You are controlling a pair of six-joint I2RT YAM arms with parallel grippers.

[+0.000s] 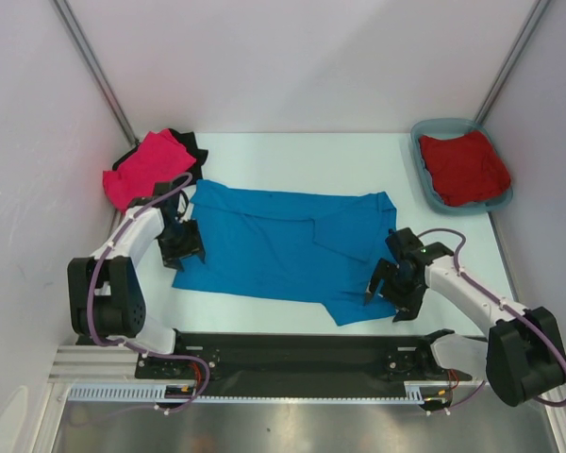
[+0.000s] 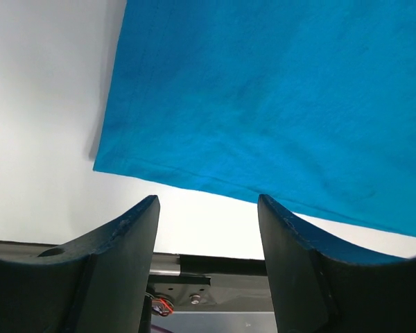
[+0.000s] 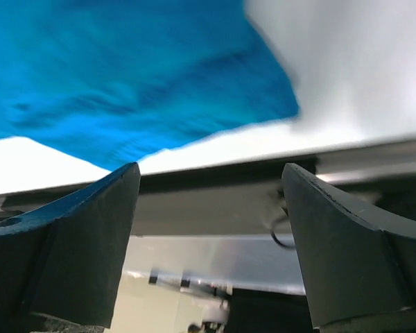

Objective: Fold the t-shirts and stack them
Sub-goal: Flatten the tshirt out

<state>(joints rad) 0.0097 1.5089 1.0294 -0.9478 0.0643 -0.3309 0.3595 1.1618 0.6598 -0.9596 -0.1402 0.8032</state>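
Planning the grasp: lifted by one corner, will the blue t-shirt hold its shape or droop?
Probably floppy: the blue t-shirt lies flat with soft folds, so a lifted corner would likely drape. It looks thin at its hem, so probably light. Its creases suggest a push would bunch it rather than slide it.

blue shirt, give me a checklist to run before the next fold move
1. Blue shirt spread on the table: ok, though a flap lies doubled over on its right half.
2. Left gripper open and empty: ok.
3. Right gripper open and empty: ok.
4. Left gripper at the shirt's edge: ok, hem just ahead of it.
5. Right gripper at the near right corner: ok in the top view; its wrist view is blurred.
6. Pink shirt clear of the blue one: cannot tell, they come very close.
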